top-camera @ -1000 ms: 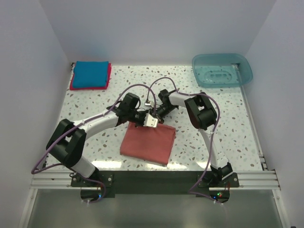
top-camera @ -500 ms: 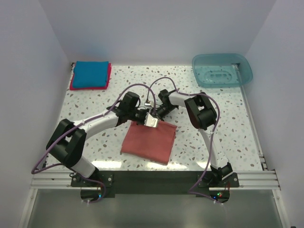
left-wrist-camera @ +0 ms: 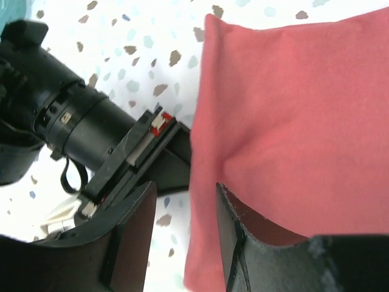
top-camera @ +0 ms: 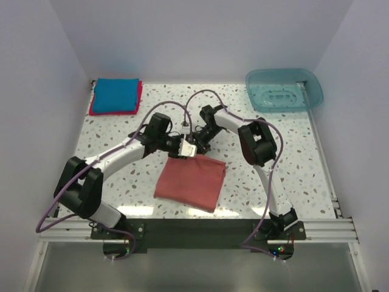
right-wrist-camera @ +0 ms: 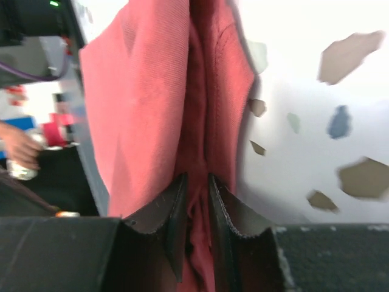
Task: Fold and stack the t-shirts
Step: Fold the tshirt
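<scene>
A salmon-red t-shirt (top-camera: 189, 182) lies folded into a rectangle near the table's middle front. Both grippers meet at its far edge. My left gripper (top-camera: 187, 149) is open, and the shirt's edge (left-wrist-camera: 206, 182) lies loose below its fingers (left-wrist-camera: 130, 237). My right gripper (right-wrist-camera: 196, 182) is starting to open around a bunched fold of the same shirt (right-wrist-camera: 152, 91), with cloth filling the narrow gap. A folded bright blue t-shirt (top-camera: 115, 95) sits on a crimson-pink one (top-camera: 138, 100) at the back left corner.
A translucent teal plastic tub (top-camera: 284, 89) stands at the back right. The right arm's black wrist (left-wrist-camera: 79, 128) sits close beside my left fingers. White walls close in the speckled table (top-camera: 292, 152) on three sides.
My left gripper has opened and let go of the salmon-red shirt's far edge. Both wrists have shifted slightly toward the back of the table. The shirt has stayed flat.
</scene>
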